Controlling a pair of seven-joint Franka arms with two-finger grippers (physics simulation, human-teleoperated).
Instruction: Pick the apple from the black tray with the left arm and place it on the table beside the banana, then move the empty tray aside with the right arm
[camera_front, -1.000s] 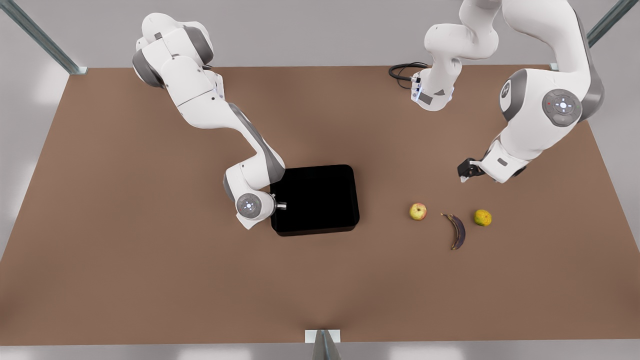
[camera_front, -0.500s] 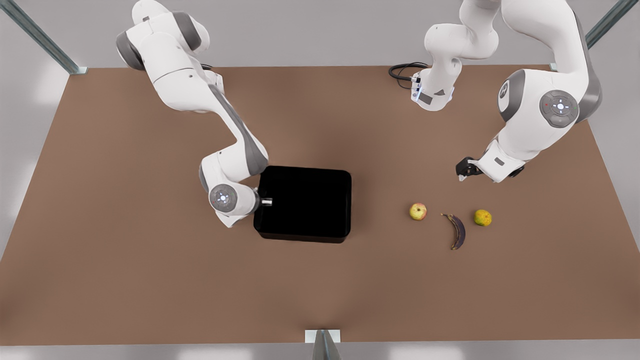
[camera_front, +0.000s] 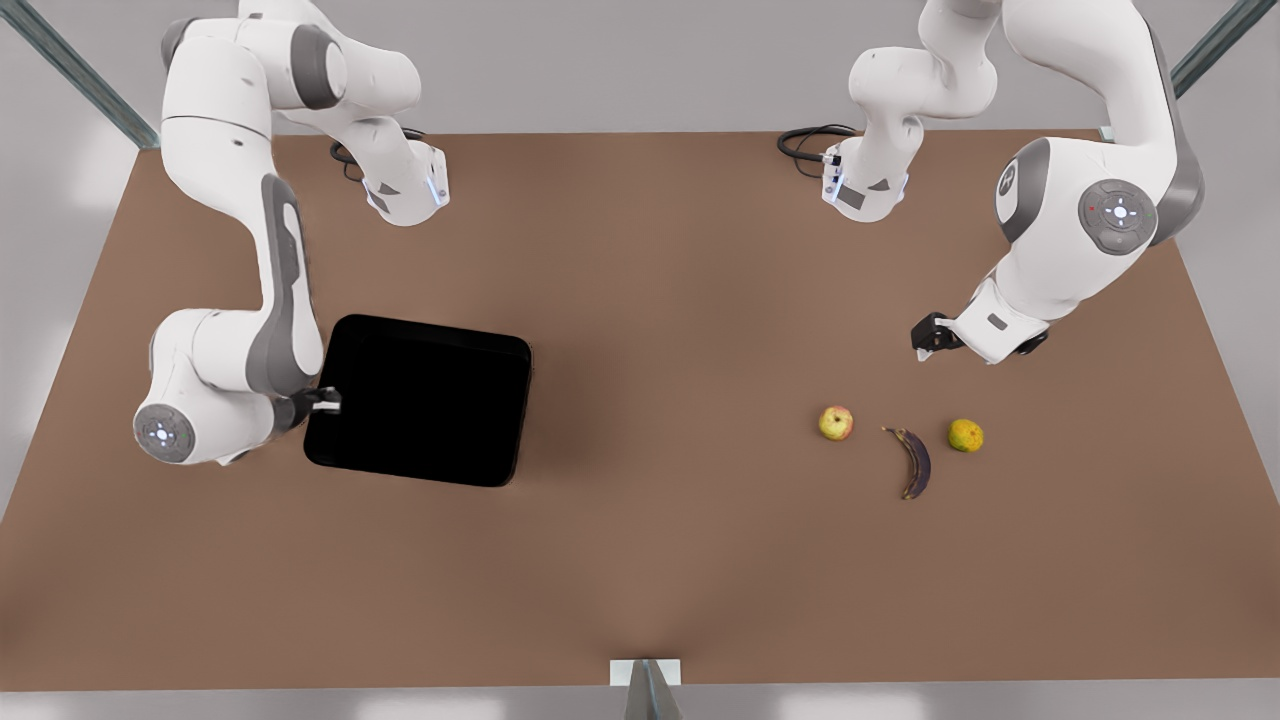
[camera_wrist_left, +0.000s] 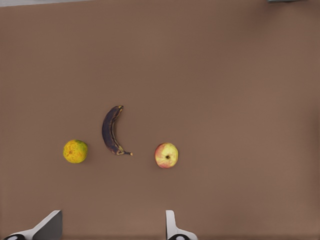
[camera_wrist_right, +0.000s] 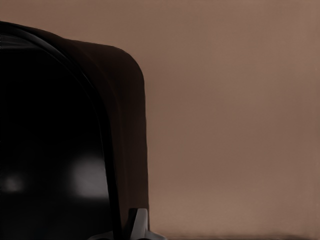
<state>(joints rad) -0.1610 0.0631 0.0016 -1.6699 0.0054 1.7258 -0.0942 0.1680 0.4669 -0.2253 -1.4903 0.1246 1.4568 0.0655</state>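
Two arms work over the brown bench (camera_front: 640, 560). Toward the front view's left, the right claw (camera_front: 328, 401) pinches the left-side wall of the black tray (camera_front: 420, 400), which sits slightly skewed on the bench, well in from that left edge; from the right wrist view a single fingertip (camera_wrist_right: 139, 222) presses against the outside of the tray's rounded corner wall (camera_wrist_right: 125, 125), so the claw looks closed on the wall, though the inner finger is lost in the black. The tray's inside reads as plain black and nothing can be made out in it. Farther toward the front view's right, three fruits lie in a row on the bare bench: the apple (camera_front: 836, 423), then the banana (camera_front: 913, 463) just beside it but apart, then a yellow-orange citrus fruit (camera_front: 965, 435). Above them hangs the left claw (camera_front: 928, 340), fingers spread wide and holding nothing, its two fingertips (camera_wrist_left: 172, 227) framing the fruit row.
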